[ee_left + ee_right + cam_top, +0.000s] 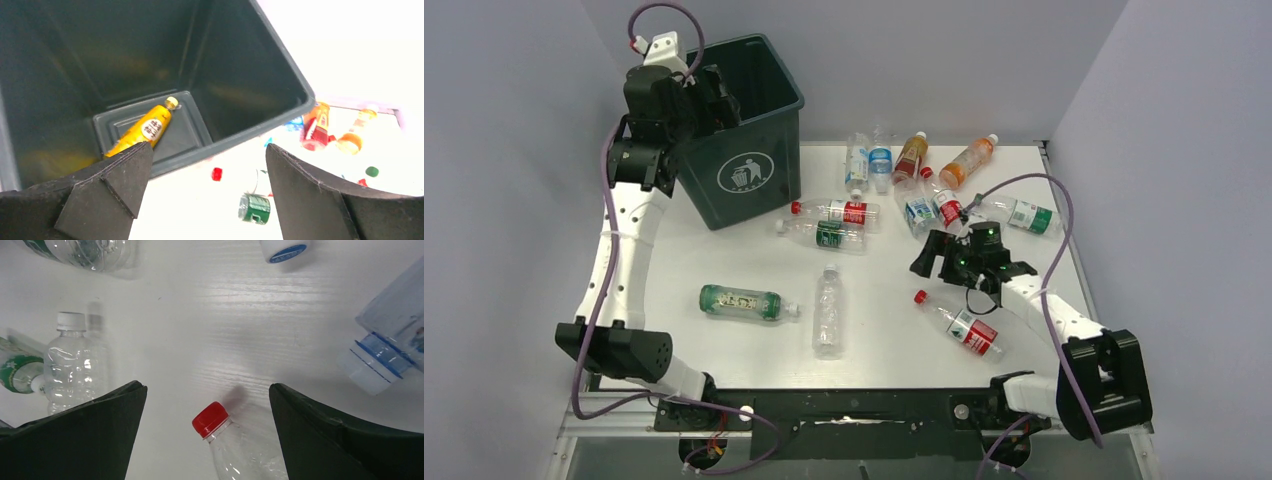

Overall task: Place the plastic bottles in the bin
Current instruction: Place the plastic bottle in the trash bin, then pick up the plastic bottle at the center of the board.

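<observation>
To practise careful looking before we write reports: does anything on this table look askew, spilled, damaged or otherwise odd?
No spill or damage shows. The plastic bottles lie scattered on their sides across the table, and the bin sits turned at an angle to the table's edges. Only one yellow bottle lies inside it.

A white tabletop (874, 280) is seen across the middle of the overhead frame, boxed in by three plain pale grey panels: a left wall (504, 150), a back wall (944, 50) along the top, and a right wall (1194, 150). A black rail (854, 405) is laid along the bottom edge. Close up, faint wood grain is picked out on the surface. Soft, even light is cast throughout, with only pale shadows.
</observation>
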Robot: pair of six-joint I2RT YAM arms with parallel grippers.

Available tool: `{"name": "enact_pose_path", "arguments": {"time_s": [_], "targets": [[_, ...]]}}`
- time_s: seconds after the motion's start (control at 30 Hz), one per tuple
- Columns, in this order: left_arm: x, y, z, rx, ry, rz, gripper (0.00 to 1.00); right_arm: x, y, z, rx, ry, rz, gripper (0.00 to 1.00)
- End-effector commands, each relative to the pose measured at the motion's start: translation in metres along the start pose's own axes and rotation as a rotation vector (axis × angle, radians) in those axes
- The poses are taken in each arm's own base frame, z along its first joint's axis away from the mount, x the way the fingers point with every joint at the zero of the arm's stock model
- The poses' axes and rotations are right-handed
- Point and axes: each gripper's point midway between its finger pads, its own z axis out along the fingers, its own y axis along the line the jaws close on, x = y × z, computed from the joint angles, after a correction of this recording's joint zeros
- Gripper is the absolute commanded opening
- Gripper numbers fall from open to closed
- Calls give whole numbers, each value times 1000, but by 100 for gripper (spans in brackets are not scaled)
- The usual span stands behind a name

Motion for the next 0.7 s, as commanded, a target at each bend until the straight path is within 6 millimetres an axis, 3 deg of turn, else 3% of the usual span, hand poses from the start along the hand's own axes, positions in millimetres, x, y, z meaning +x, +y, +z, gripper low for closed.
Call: {"name": "enact_pose_path", "arguments": {"time_s": [0.0,0.13,0.37,0.5,0.67], "targets": [[-4,-19,-25,42,-32,-10,84,-17,8,2,86,-38,-137,100],[21,-37,-34,93,14,-28,84,-10,9,5,157,-16,-212,98],[88,-70,-44,157,137,-4,84,4,8,11,267,38,-332,97],[120,-77,-50,169,190,7,84,16,16,15,263,65,-383,94],[144,-84,-56,192,234,12,84,32,21,18,240,96,-418,90]]}}
